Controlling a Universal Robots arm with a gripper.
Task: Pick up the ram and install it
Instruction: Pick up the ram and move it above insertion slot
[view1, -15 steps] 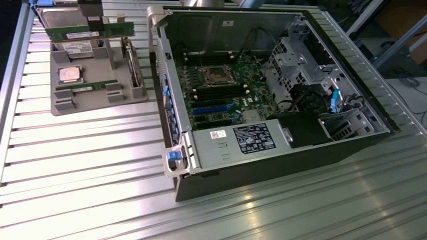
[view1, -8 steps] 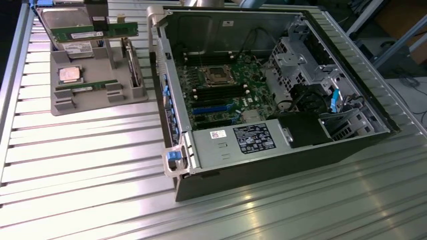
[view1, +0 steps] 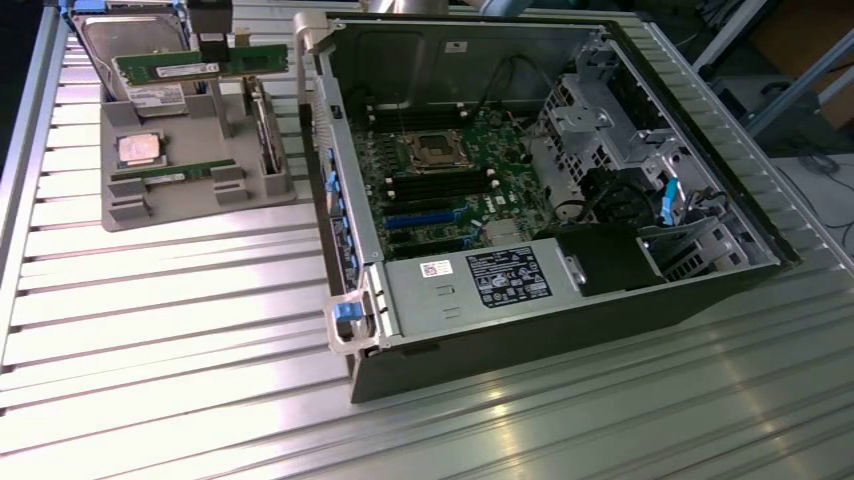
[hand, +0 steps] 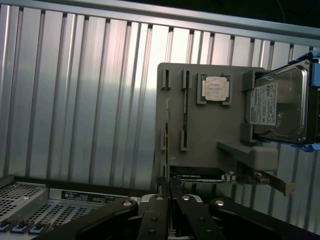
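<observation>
My gripper (view1: 212, 42) hangs above the grey parts tray (view1: 200, 205) and is shut on the ram (view1: 200, 65), a long green stick with a pale label held level over the tray's back half. In the wrist view the ram (hand: 168, 145) appears edge-on as a thin line between the dark fingers (hand: 152, 215) of the gripper (hand: 167, 192). A second green stick (view1: 167, 172) of the same kind lies in its holder on the tray. The open computer case (view1: 350, 250) lies at the exterior view's right, with the motherboard's dark memory slots (view1: 434, 187) facing up.
The tray also holds a silver-topped processor chip (view1: 140, 148), a hard drive (view1: 127, 35) and an upright expansion card (view1: 267, 130). Inside the case are the processor socket (view1: 434, 150), a power supply (view1: 487, 280) and drive cages (view1: 594, 110). The ribbed metal table (view1: 174, 330) spreads around.
</observation>
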